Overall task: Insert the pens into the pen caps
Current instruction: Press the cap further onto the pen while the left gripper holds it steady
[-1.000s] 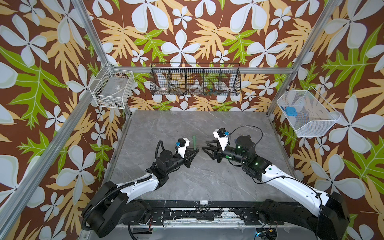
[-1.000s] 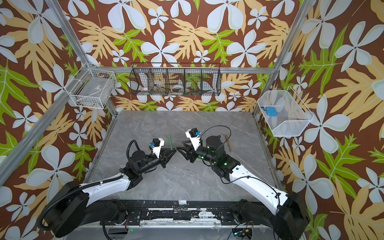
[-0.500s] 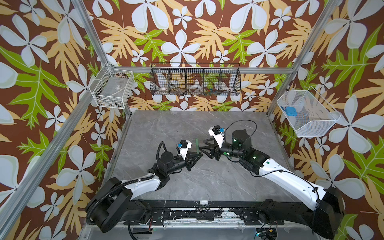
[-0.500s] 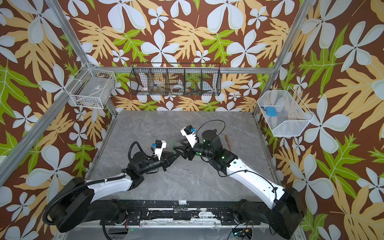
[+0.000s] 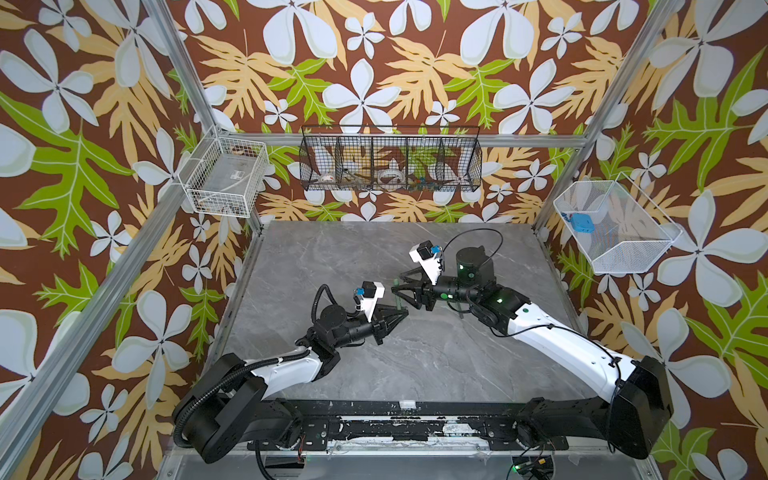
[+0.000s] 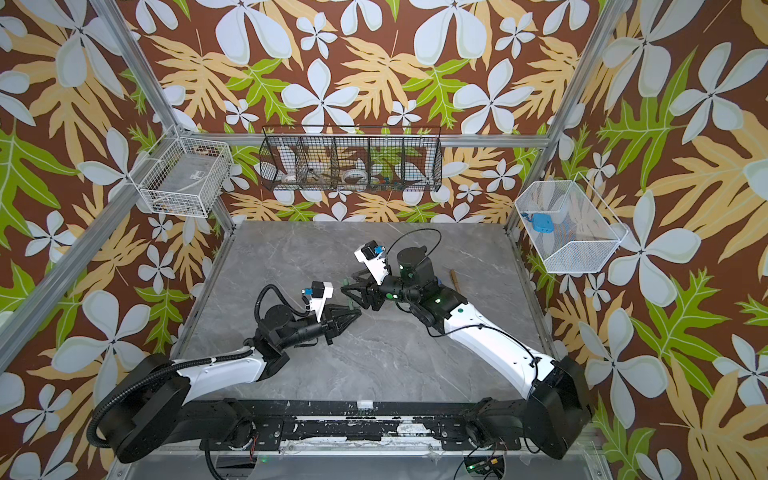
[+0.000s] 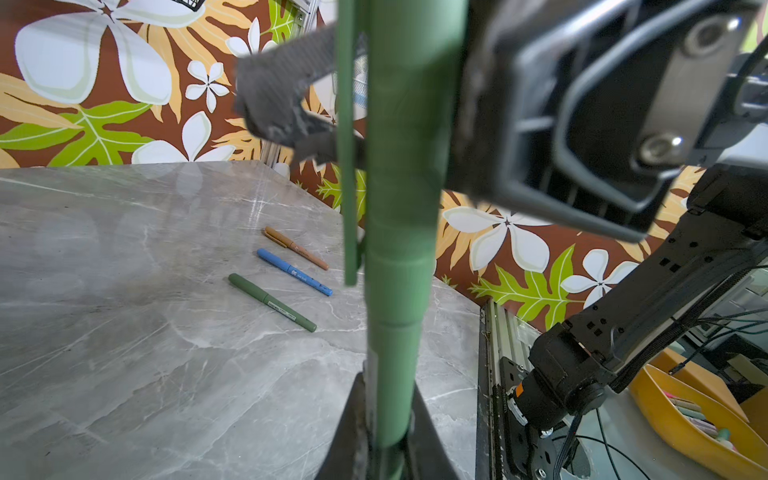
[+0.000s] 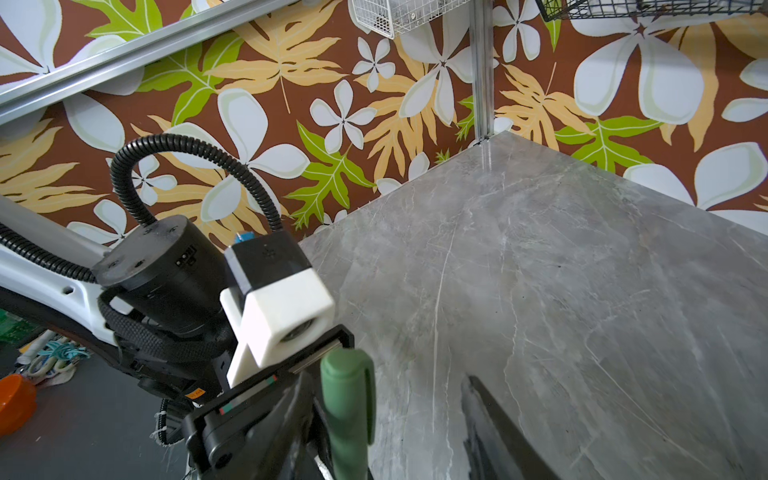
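A dull green pen stands upright above the table's middle, its lower end pinched in my left gripper, which is shut on it. A green pen cap with a clip covers its upper end. My right gripper is open around that cap. The cap is close to one finger and well clear of the other. In both top views the two grippers meet tip to tip at the pen.
Three capped pens lie side by side on the grey table: orange-brown, blue and green. The orange-brown one shows beside the right arm. Wire baskets hang on the walls.
My right gripper has opened a bit wider and moved in around the cap and its arm has swung toward the back left. The left gripper still holds the pen and has shifted slightly right.
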